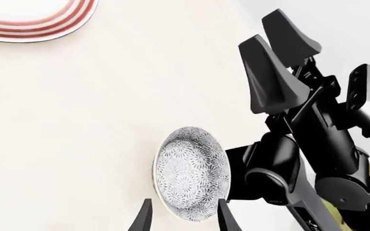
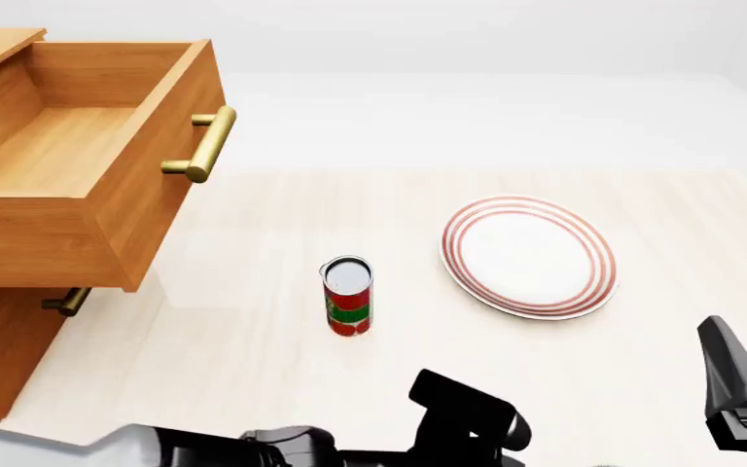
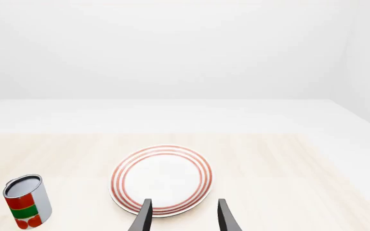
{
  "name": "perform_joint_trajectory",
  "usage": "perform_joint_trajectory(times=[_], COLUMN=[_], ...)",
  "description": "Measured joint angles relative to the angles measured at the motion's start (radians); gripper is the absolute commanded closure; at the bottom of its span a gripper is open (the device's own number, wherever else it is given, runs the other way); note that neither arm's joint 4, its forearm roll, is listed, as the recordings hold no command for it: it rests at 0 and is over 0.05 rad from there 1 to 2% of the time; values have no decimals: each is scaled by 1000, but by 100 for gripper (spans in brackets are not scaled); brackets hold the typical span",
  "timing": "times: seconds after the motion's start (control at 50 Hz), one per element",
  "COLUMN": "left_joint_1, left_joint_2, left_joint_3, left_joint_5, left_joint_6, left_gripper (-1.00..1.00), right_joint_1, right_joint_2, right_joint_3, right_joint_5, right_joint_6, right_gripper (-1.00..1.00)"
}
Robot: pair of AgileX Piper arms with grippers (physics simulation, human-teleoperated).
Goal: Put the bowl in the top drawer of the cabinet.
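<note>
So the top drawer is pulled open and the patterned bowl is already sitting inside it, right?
Not quite. The top drawer is pulled open, but the front view shows nothing in it. The bowl is on the table, in front of the left end effector, as the left wrist view shows.

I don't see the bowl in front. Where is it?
Only the left wrist view shows the whole bowl: on the table, beside the right arm's base, just ahead of the left end effector.
</note>
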Motion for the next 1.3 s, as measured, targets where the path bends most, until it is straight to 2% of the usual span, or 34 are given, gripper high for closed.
perform_joint_trajectory(times=[1.3], left_joint_1=[15], left_joint_2=[113], left_joint_3=[41], left_joint_5=[-152], left_joint_6=[-101], left_gripper=[-100], right_joint_1=[0], right_joint_2=[0], right_joint_3=[0], right_joint_5=[0], right_joint_6=[0], right_gripper=[-100])
